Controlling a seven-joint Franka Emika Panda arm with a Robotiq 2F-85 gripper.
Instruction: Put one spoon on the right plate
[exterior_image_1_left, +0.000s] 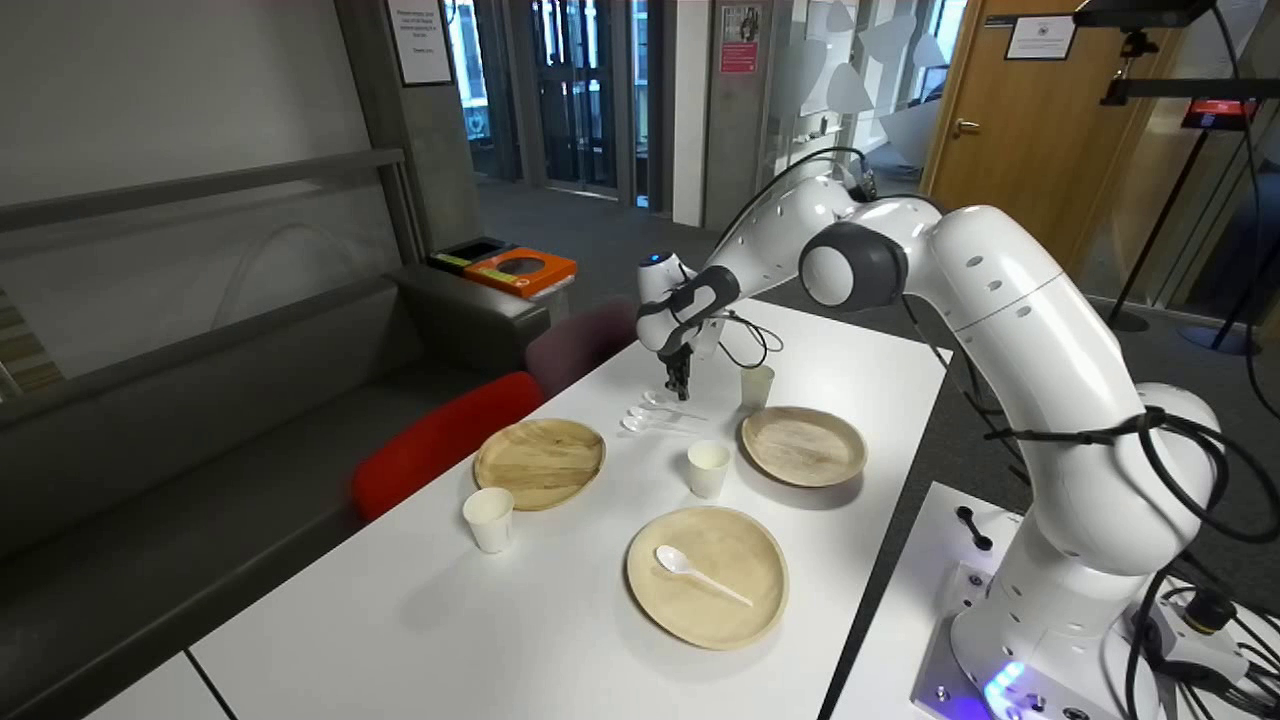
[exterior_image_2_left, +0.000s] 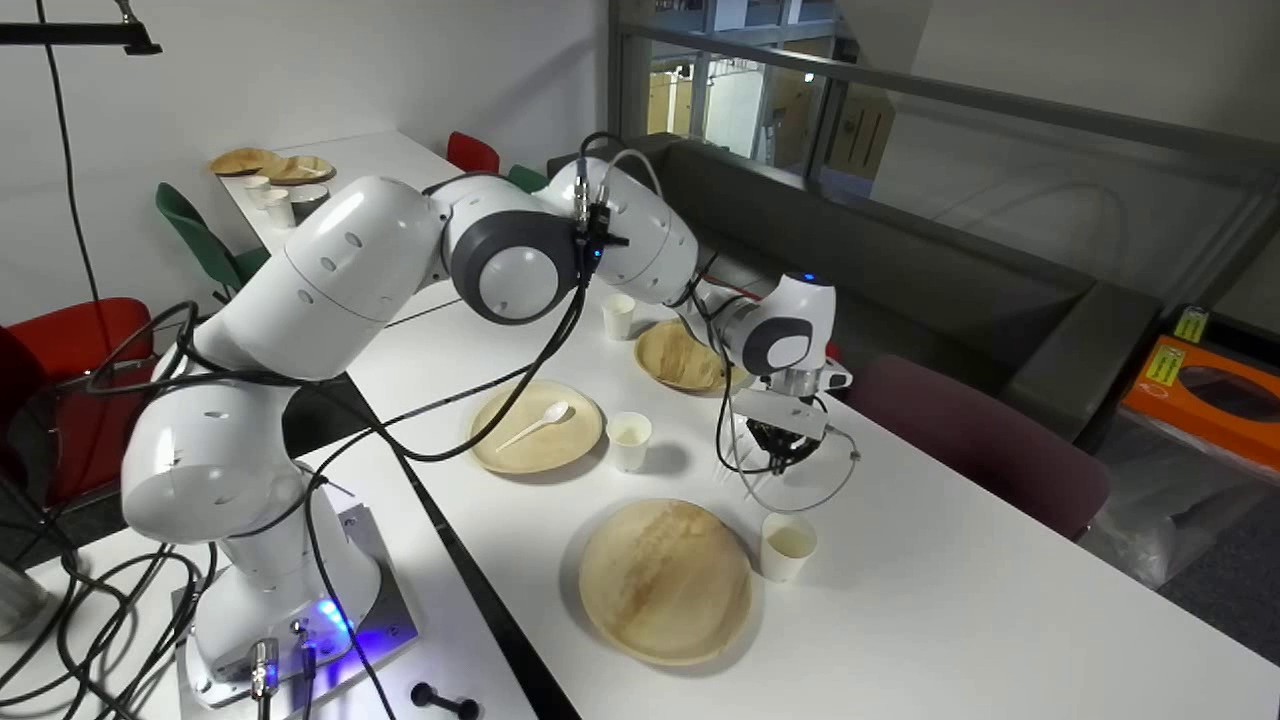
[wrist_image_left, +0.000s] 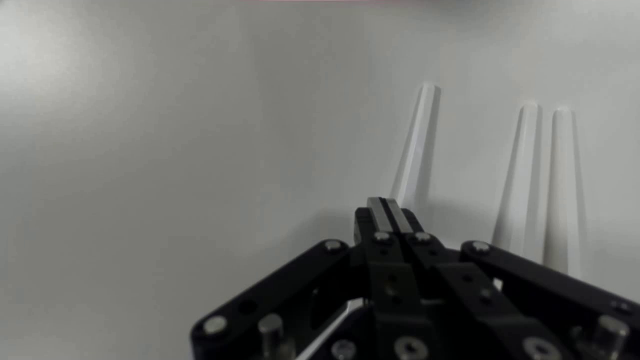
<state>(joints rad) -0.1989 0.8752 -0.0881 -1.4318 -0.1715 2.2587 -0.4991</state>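
nearest, lower centre in the wrist view, the gripper is closed on nothing visible; pushed down like that, it could skid the spoon just beyond. farther, right of centre in an exterior view, lies the right plate.

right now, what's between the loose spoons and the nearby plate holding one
In an exterior view, a pale cup stands between that plate and the loose spoons.

Grey sofa running along the wall, red chair beside the white table, wooden door beyond, dark floor stretching behind, windows glowing bright!
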